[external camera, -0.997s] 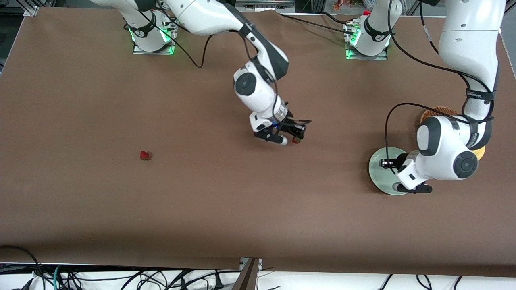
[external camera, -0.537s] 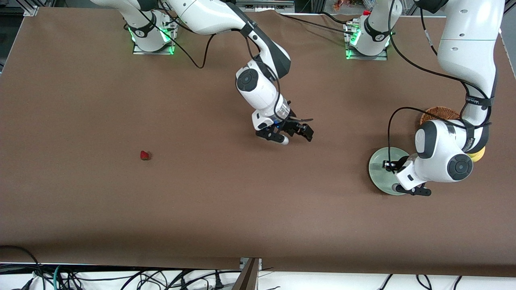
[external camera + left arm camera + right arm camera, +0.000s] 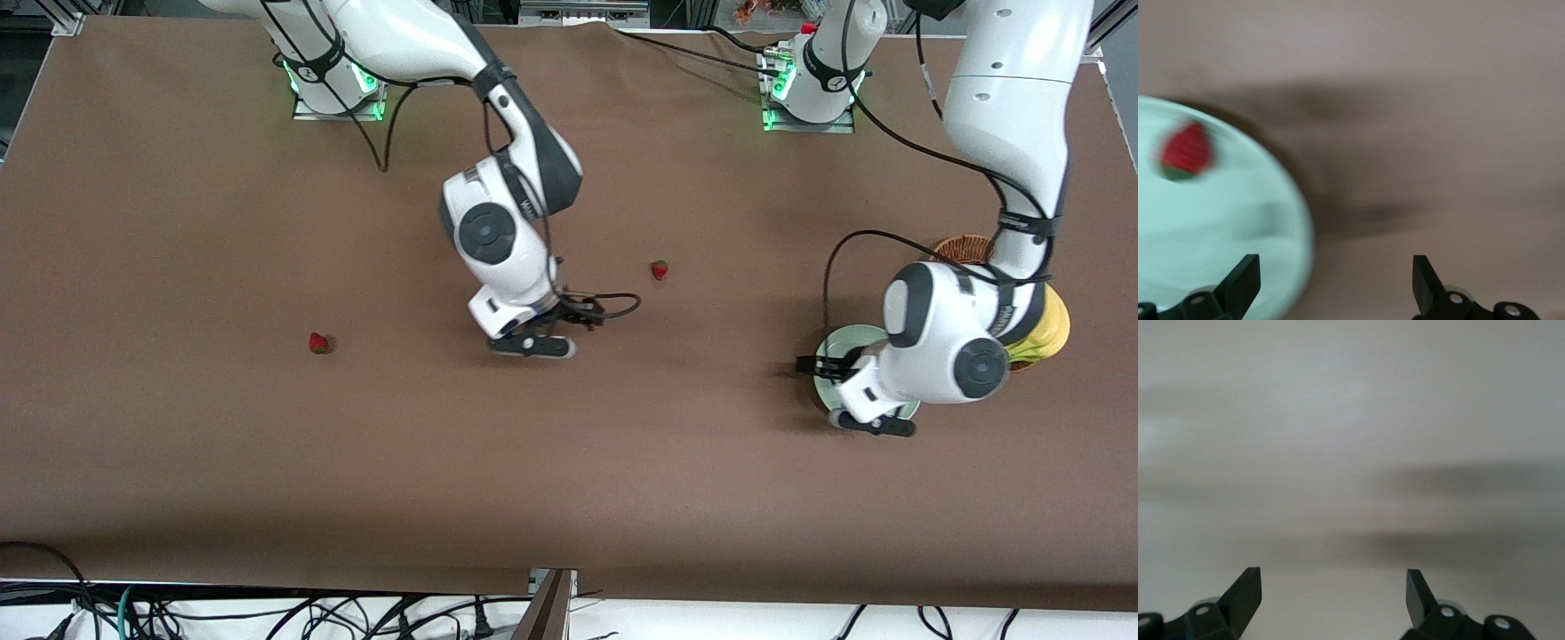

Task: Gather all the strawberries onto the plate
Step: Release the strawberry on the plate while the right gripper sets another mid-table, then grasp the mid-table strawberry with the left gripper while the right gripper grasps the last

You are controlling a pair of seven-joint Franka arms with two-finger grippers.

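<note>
One strawberry (image 3: 659, 269) lies on the brown table near its middle. Another strawberry (image 3: 319, 343) lies toward the right arm's end. A third strawberry (image 3: 1185, 152) lies in the pale mint-green plate (image 3: 1238, 207). In the front view the left arm hides most of the plate (image 3: 840, 348). My left gripper (image 3: 846, 396) is open and empty over the plate's rim, as the left wrist view (image 3: 1336, 273) also shows. My right gripper (image 3: 558, 329) is open and empty over bare table between the two loose strawberries. Its wrist view (image 3: 1333, 587) shows only bare table.
A brown wicker basket (image 3: 963, 246) stands beside the plate toward the left arm's end, with yellow fruit (image 3: 1047, 331) by it, partly hidden by the left arm. Cables hang along the table's near edge.
The right gripper let go of the strawberry it held and swung toward the right arm's end; that berry now lies on the table. The left gripper shifted slightly toward the table's middle.
</note>
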